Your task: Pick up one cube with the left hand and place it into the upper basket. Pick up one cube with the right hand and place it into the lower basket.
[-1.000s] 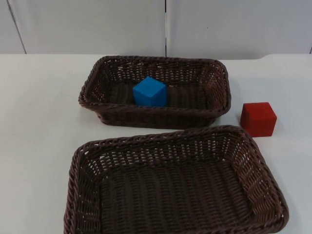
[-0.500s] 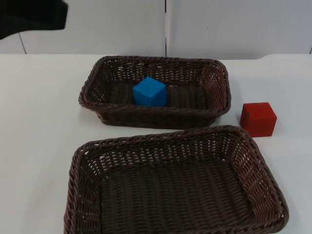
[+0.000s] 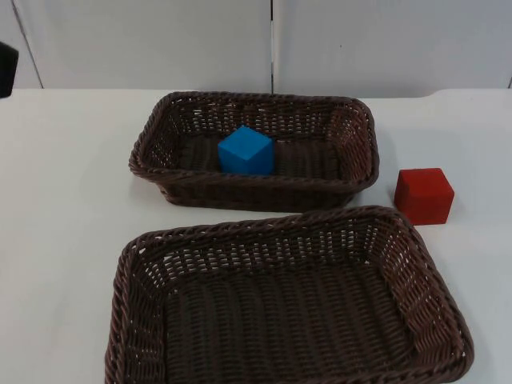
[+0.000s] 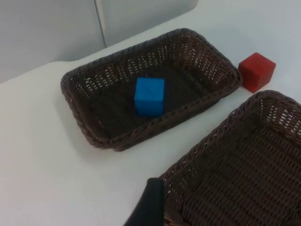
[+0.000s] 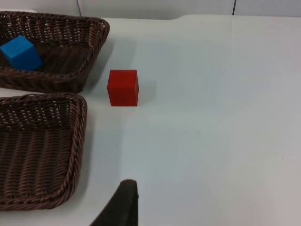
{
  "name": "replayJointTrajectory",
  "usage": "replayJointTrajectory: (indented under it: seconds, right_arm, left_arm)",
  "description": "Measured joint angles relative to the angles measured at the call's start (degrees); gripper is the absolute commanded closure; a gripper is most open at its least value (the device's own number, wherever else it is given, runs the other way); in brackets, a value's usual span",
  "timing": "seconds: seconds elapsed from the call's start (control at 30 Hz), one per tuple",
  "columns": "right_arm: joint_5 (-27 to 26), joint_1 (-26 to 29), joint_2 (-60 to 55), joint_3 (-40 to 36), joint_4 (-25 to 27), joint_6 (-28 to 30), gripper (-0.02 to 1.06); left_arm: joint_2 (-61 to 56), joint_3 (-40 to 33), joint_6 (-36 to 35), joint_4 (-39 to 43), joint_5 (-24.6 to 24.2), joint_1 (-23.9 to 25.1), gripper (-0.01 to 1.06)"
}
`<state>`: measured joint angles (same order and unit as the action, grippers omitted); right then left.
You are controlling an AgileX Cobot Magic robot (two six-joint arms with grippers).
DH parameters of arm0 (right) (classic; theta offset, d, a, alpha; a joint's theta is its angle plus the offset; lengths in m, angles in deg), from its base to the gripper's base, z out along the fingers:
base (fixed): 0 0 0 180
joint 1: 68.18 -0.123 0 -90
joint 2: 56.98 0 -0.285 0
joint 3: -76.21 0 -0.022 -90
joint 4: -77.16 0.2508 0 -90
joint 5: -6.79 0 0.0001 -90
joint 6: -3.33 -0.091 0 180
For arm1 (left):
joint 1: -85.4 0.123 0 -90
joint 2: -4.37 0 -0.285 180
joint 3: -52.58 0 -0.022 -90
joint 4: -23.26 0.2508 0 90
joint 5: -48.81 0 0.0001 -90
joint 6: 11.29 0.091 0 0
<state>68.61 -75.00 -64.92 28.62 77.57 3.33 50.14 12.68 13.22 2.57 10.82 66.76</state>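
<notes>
A blue cube [image 3: 246,150] lies inside the upper brown wicker basket [image 3: 256,99]. The lower basket [image 3: 264,228] has nothing in it. A red cube [image 3: 423,195] stands on the table to the right, between the two baskets' right ends. My left gripper [image 4: 151,207] is raised over the table, well back from the blue cube [image 4: 150,96], at the lower basket's corner [image 4: 225,127]. My right gripper [image 5: 123,205] hangs above bare table, some way short of the red cube [image 5: 123,87]. A bit of the left arm [image 3: 6,68] shows at the table's far left.
White table spreads to the left of both baskets and to the right of the red cube. The grey partition wall [image 3: 272,40] closes the far side behind the upper basket.
The left arm's black bulk showed at the upper left half a second ago and has drawn back to a sliver at the left edge. Cubes and baskets have not moved.
</notes>
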Motion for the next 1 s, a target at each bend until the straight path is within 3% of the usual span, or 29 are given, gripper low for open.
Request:
replayJointTrajectory:
  seconds: [0.27, 1.0]
  right_arm:
    - [0.0, 0.0, 0.0, 0.0, -0.4, 0.0, -0.01]
    - [0.0, 0.0, 0.0, 0.0, -0.4, 0.0, -0.01]
  left_arm:
    - [-3.3, -3.7, -4.5, 0.0, 2.9, 0.0, 0.22]
    - [-9.1, -3.7, -5.0, 1.7, 2.8, 0.0, 0.22]
